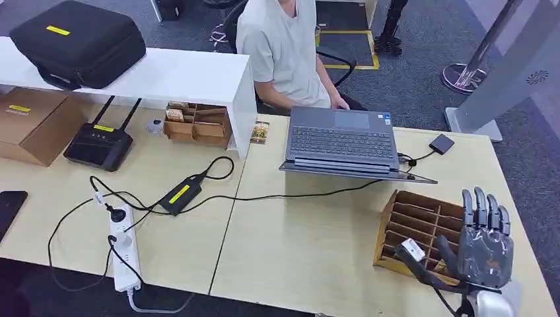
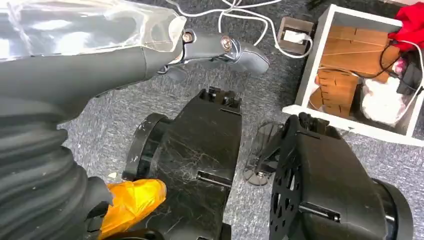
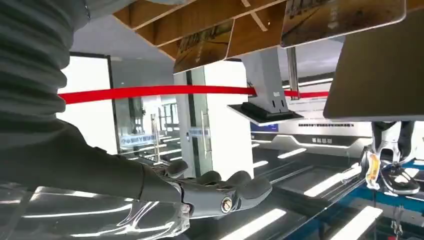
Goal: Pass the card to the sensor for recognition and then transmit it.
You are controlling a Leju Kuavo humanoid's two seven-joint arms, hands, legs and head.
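The right hand (image 1: 485, 247) stands upright over the near right corner of the desk, fingers apart and stretched up, thumb out to the side, holding nothing. Just in front of it, touching or nearly so at the thumb side, sits the wooden rack (image 1: 422, 228) of slots. In the right wrist view the rack (image 3: 200, 20) is along the top edge, off to the side of the hand, and two cards (image 3: 202, 47) lean in its slots, not gripped.

The left hand (image 2: 220, 47) hangs low over grey carpet, its fingers loosely extended and holding nothing.

Which object is the sensor I cannot tell; a small dark box (image 1: 441, 143) lies on the desk well beyond the right hand, past the rack, beside the laptop (image 1: 340, 142). A person (image 1: 284, 46) sits behind the laptop, farther off again.

By my reading the task is at its start: no card is taken, so picking one from the rack, presenting it to the sensor and handing it over all remain.
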